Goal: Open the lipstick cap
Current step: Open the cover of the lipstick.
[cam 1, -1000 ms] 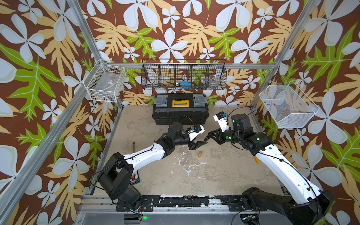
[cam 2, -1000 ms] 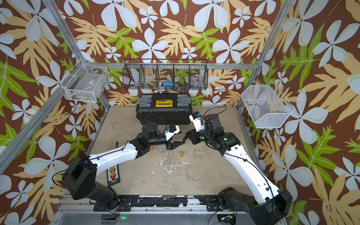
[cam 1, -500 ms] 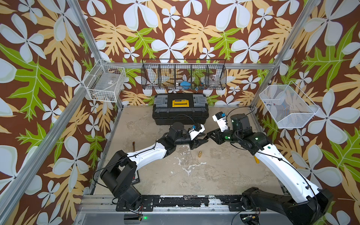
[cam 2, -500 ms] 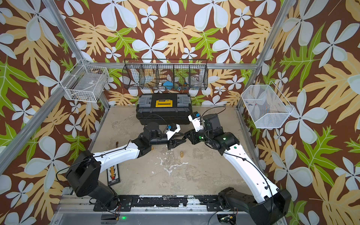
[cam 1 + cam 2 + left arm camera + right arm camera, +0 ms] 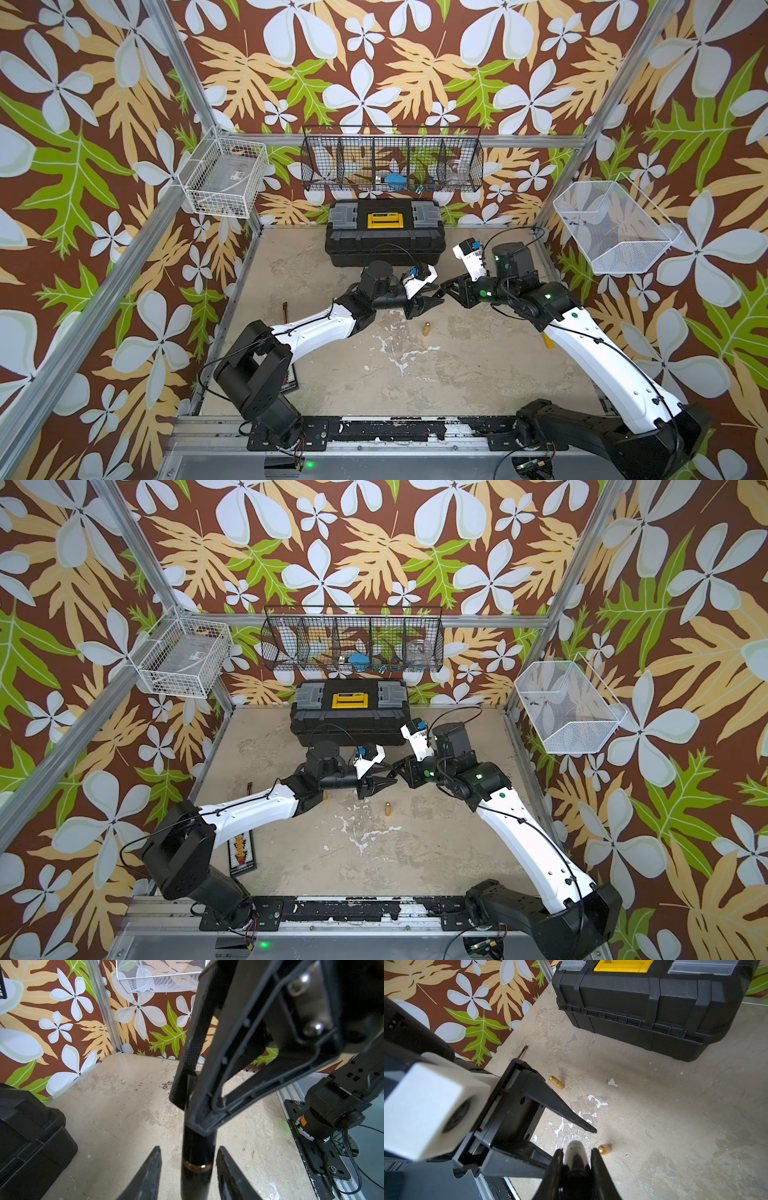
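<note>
Looking at the lipstick (image 5: 196, 1147), it's a slim black tube with a thin gold band (image 5: 196, 1165) round it. It's held up in the air over the surface (image 5: 124, 1105), about mid-workspace, in front of the black toolbox (image 5: 384, 237).

The right end effector (image 5: 576, 1150) is clamped on one end, pinched tight either side. The left end effector (image 5: 430, 302) straddles the other end, the one with the band. In the left wrist view there's a sliver of daylight between its fingers (image 5: 149, 1174) and the tube, so I'd call it parted and not gripping yet.

Handling-wise, my guess is light, rigid, glossy plastic, so pretty slippery for flat pads. It's round too, so it'll want to roll or squirt out if it's squeezed off-centre. Caps like this are usually a friction fit, so it probably needs a firm straight pull along the tube, no bending.

I'd take hold square across the section past the band, not on the band itself and not at the very tip. Can't tell from these shots which end is actually the cap.

The risk is the tube sliding in the right grip instead of the cap letting go. Then it'd drop down by the little gold pieces (image 5: 556, 1082) lying on the surface.
</note>
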Robot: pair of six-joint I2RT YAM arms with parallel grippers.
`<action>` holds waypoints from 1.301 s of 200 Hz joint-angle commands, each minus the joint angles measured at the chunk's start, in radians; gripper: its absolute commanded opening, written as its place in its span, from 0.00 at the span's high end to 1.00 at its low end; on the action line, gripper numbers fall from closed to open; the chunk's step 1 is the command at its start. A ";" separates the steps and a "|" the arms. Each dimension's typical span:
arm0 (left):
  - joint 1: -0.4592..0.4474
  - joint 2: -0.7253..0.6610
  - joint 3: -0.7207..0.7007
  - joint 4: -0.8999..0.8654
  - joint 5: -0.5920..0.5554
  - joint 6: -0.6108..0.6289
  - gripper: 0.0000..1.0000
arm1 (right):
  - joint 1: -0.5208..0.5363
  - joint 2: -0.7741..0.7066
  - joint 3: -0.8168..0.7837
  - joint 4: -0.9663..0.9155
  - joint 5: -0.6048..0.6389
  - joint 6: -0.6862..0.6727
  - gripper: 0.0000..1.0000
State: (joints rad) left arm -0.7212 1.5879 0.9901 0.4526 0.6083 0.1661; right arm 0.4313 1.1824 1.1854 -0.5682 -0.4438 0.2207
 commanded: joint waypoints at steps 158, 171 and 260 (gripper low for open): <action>0.000 0.015 0.015 -0.017 0.023 0.009 0.74 | 0.001 -0.023 -0.025 0.041 0.009 0.012 0.78; 0.001 0.014 0.016 -0.017 0.020 0.003 0.78 | 0.000 -0.024 -0.025 0.040 0.011 0.012 0.77; 0.000 -0.001 0.004 -0.036 0.018 0.033 0.86 | 0.000 -0.037 0.002 0.019 0.089 0.027 0.77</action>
State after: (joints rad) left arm -0.7219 1.5974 1.0000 0.4286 0.6331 0.1795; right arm 0.4324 1.1568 1.1744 -0.5545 -0.4133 0.2470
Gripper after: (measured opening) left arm 0.238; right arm 0.226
